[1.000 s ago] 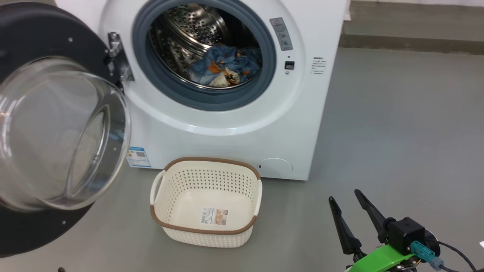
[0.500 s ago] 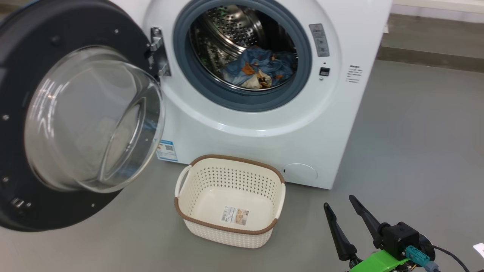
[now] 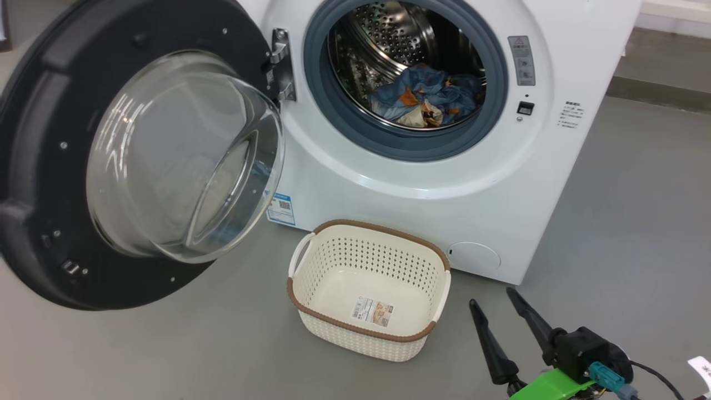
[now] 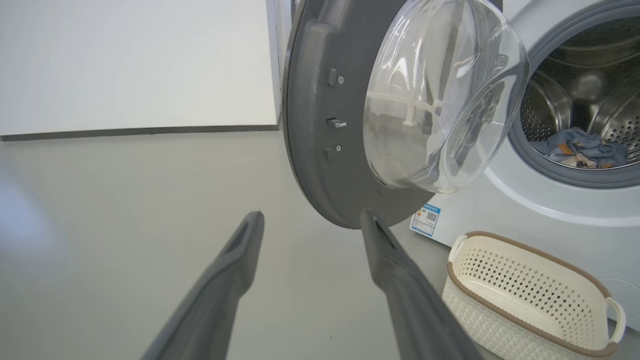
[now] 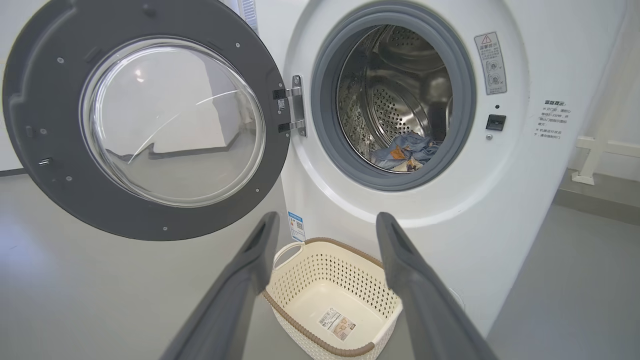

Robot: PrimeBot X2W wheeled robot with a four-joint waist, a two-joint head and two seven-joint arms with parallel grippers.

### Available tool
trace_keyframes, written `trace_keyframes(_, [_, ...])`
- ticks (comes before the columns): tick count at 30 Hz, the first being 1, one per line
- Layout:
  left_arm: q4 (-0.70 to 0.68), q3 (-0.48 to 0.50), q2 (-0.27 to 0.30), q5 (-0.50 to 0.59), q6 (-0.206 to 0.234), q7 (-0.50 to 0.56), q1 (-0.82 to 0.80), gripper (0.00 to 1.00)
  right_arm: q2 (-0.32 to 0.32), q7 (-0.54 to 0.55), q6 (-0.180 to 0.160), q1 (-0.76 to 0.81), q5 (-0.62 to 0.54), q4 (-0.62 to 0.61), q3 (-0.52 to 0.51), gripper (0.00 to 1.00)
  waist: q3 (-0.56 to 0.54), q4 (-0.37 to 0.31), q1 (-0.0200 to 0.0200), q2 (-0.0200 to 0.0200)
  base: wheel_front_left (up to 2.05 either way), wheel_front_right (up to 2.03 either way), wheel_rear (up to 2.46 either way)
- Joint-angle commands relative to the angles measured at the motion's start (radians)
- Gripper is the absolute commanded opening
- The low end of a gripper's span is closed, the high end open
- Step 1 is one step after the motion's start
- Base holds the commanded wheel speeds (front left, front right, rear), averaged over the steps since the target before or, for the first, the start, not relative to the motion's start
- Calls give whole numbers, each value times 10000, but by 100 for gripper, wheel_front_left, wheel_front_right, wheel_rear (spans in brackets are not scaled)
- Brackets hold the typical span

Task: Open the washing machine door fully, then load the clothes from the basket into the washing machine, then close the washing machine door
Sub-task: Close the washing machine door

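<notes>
The washing machine (image 3: pixel 422 183) stands with its door (image 3: pixel 39 183) swung wide open to the left. The clothes (image 3: pixel 425 103), blue with orange print, lie in a heap inside the steel drum. On the floor before the machine sits the cream basket (image 3: pixel 367 244) with just a label in it. My right gripper (image 3: pixel 491 297) is open, low at the right of the basket, holding nothing. In the left wrist view my left gripper (image 4: pixel 310 220) is open just short of the door's lower rim (image 4: pixel 310 165). The right wrist view looks over the basket (image 5: pixel 320 280) at the door (image 5: pixel 45 165) and clothes (image 5: pixel 405 150).
Grey floor spreads around the machine. A white wall (image 4: pixel 135 60) stands behind the open door. A low step (image 3: pixel 655 89) and white pipework (image 5: pixel 595 155) lie to the right of the machine.
The head camera has swung left, so the machine, door and basket sit further right in the picture. The right gripper has stayed open, low at the right.
</notes>
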Motion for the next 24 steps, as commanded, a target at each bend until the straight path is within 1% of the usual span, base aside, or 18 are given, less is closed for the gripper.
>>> trace_keyframes(1, [-329, 334, 39, -46, 110, -93, -250, 100, 24, -48, 16, -334, -225, -275, 369, 100, 81, 82, 0, -1, 0, 0, 0])
trace_keyframes(13, [-432, 299, 39, -334, 464, -93, -162, 100, -30, -48, 16, -720, -263, -93, 743, 100, 245, 226, 0, -1, 0, 0, 0])
trace_keyframes(19, [-525, 364, 39, -398, 525, -93, -98, 100, -46, -48, 16, -810, -220, 2, 877, 100, 255, 249, 0, -1, 0, 0, 0])
trace_keyframes(24, [-558, 352, 39, -345, 459, -93, -55, 100, -54, -48, 16, -833, -160, 44, 894, 100, 226, 239, 0, -1, 0, 0, 0])
